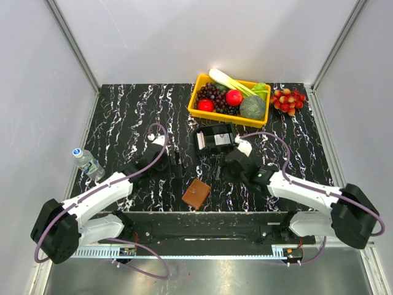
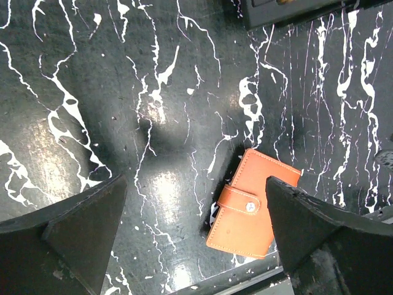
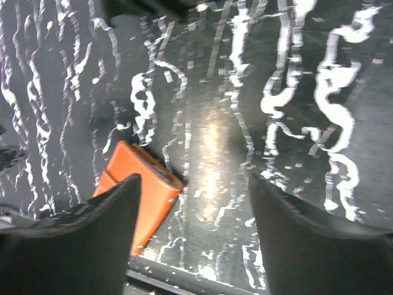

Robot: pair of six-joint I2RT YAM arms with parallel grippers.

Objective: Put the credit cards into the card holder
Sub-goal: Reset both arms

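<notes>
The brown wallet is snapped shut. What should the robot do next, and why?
Probably lower the left end effector onto the card holder to pin it, so the snap tab can be undone. The holder lies shut on the table, tab fastened, and both the left and the right end effector are open and empty.

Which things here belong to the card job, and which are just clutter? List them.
Job: card holder, snapped shut; what look like cards in the black box.
Lying about: yellow produce basket; red grapes; water bottle.
</notes>
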